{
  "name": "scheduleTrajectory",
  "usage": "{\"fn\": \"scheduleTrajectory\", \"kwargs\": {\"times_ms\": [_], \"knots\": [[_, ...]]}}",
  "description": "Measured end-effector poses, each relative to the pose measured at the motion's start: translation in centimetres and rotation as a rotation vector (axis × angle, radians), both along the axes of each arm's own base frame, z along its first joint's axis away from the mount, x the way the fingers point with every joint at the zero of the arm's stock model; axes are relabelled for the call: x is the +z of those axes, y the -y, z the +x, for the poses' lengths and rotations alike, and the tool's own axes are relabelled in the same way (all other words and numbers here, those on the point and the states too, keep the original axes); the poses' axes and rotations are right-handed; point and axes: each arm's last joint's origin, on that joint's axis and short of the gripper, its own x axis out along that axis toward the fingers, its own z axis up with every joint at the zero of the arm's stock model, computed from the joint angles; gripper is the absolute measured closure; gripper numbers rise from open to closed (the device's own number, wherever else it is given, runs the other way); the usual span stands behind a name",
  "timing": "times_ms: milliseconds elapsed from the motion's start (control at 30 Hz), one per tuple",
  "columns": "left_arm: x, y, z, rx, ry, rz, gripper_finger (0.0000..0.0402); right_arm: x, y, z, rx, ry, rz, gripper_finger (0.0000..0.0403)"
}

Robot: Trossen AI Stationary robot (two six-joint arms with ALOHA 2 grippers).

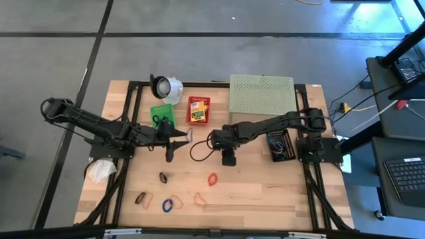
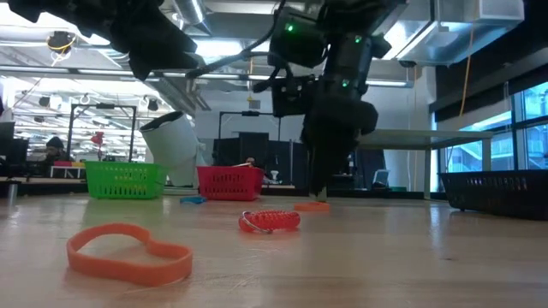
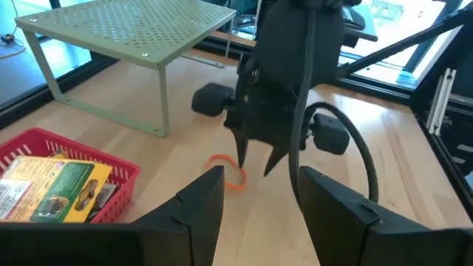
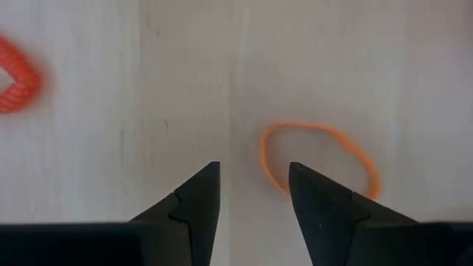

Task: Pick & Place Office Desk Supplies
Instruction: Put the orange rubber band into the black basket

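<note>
A thin orange rubber-band loop (image 4: 318, 157) lies flat on the wooden table (image 1: 265, 186), directly under the right gripper (image 4: 255, 193), whose two dark fingers stand apart with nothing between them; one fingertip (image 4: 303, 177) covers the loop's near edge, and whether it touches cannot be told. In the high view this gripper (image 1: 229, 159) sits near the table's middle. A red coiled band (image 1: 212, 178) lies at about 7 o'clock from it, close by.

The left gripper (image 1: 170, 157) waits at 9 o'clock from the right one, its fingers (image 3: 196, 210) also spread and empty (its wrist camera looks across at the other arm and the same orange loop (image 3: 230, 174)).

More bands lie toward the front edge: a black one (image 1: 163, 176), a dark one (image 1: 141, 197), a blue one (image 1: 167, 205), and three orange ones (image 1: 200, 198).

At 11 o'clock from the right gripper stands a red basket (image 1: 198, 110) holding a crayon box (image 3: 55, 188), with a green basket (image 1: 162, 114) beside it. The pale green perforated shelf (image 1: 261, 93) stands at 1 o'clock, and a white round object (image 1: 166, 87) lies beyond the green basket.
</note>
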Motion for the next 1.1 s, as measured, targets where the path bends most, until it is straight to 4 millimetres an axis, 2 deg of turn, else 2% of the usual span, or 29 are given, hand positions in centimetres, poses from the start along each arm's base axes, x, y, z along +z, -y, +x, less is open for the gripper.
{"fn": "scheduleTrajectory", "kwargs": {"times_ms": [500,667,867,1100], "knots": [[0.0,0.1,0.0,-0.024,-0.004,0.01,0.0233,-2.6,0.4,1.2,0.013,0.004,0.094,0.0248],[0.0,0.2,0.0,-0.031,-0.004,0.009,0.0233,-3.3,0.4,1.3,0.004,-0.011,0.072,0.0293],[0.0,0.2,0.0,-0.033,-0.005,0.008,0.0233,-3.2,0.6,1.3,-0.06,-0.001,0.072,0.0391],[0.0,0.2,0.0,-0.033,-0.005,0.008,0.0233,-3.1,0.6,1.2,-0.165,-0.008,0.102,0.0399]]}}
